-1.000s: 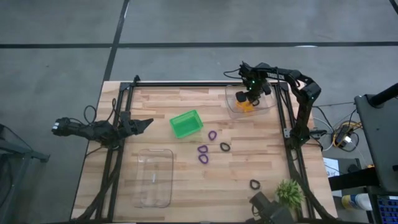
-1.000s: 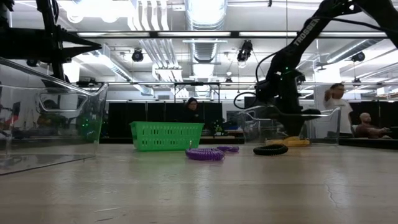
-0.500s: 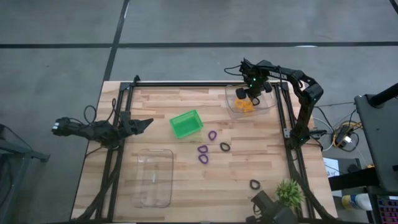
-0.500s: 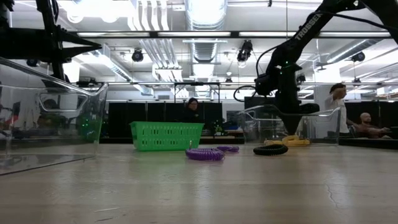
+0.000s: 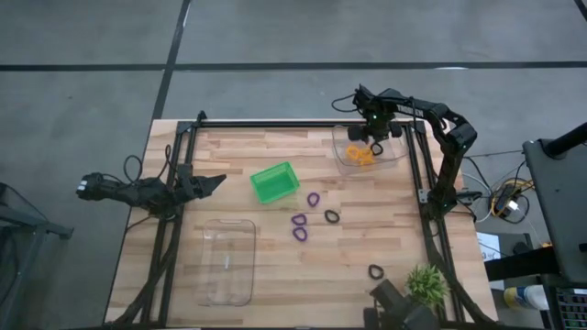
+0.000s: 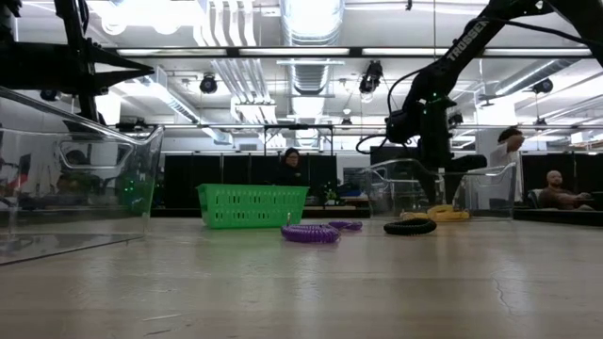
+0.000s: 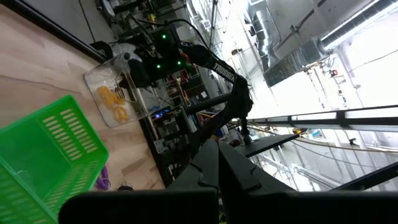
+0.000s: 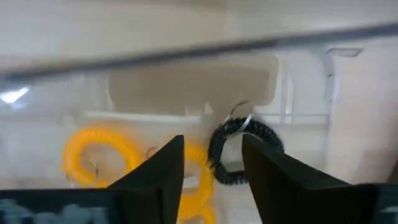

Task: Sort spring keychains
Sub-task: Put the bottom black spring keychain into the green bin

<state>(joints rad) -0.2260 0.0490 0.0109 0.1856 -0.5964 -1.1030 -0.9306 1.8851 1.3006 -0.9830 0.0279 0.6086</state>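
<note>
My right gripper (image 5: 374, 139) is open inside the clear bin (image 5: 341, 161) at the table's far right. In that bin lie orange spring keychains (image 5: 357, 154) and, in the right wrist view, a black one (image 8: 244, 151) beyond my fingertips, untouched. Three purple keychains (image 5: 313, 199) (image 5: 299, 220) (image 5: 300, 234) and a black one (image 5: 331, 216) lie flat on the middle of the table. Another black one (image 5: 375, 271) lies near the front right. My left gripper (image 5: 216, 181) is shut and empty at the table's left, beside the green bin (image 5: 275, 182).
A second clear bin (image 5: 226, 261) stands near the front left. A small green spiky plant (image 5: 425, 284) and a dark camera mount (image 5: 394, 304) stand at the front right edge. Black frame rails run along the table's left, right and far sides. People show in the room beyond.
My right gripper has turned a little inside the far right clear bin and gone a little toward the far edge. The orange keychains under it now show more fully in the bin.
</note>
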